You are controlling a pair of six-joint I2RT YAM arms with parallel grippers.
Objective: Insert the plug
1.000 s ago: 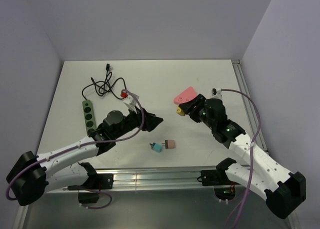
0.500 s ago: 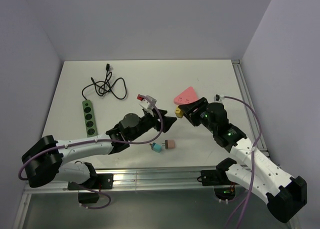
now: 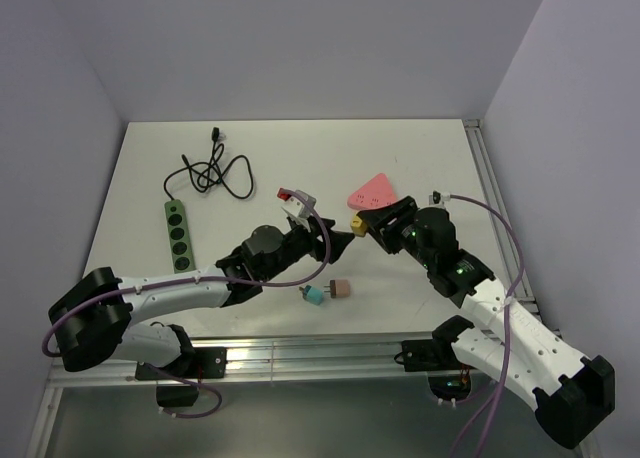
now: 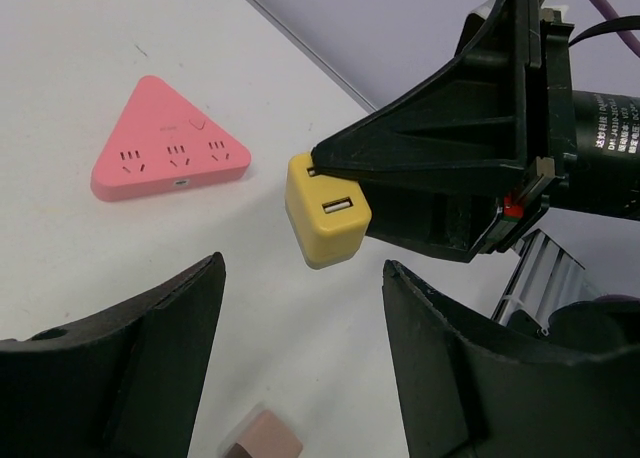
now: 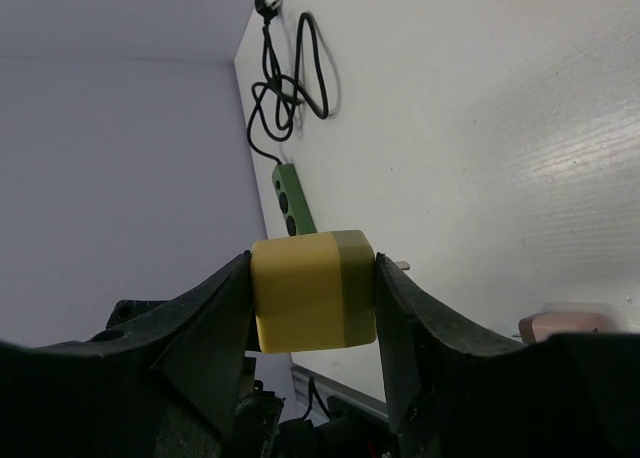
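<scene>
My right gripper (image 3: 362,224) is shut on a yellow plug cube (image 5: 312,290) and holds it above the table; the cube also shows in the top view (image 3: 356,223) and, with a USB port facing out, in the left wrist view (image 4: 326,210). My left gripper (image 3: 340,243) is open and empty, its jaws spread wide just short of the yellow cube. A pink triangular socket block (image 3: 371,190) lies on the table beyond the cube and shows in the left wrist view (image 4: 167,165). A green power strip (image 3: 178,234) with a black cord (image 3: 212,170) lies at the left.
A pink-brown plug (image 3: 341,287) and a teal plug (image 3: 315,295) lie side by side near the table's front edge, below the left gripper. The pink-brown plug shows at the bottom of the left wrist view (image 4: 262,443). A metal rail (image 3: 300,356) runs along the front.
My left arm has swung right and forward, bringing its open gripper up to the yellow cube. My right gripper has barely moved, still holding the cube.
</scene>
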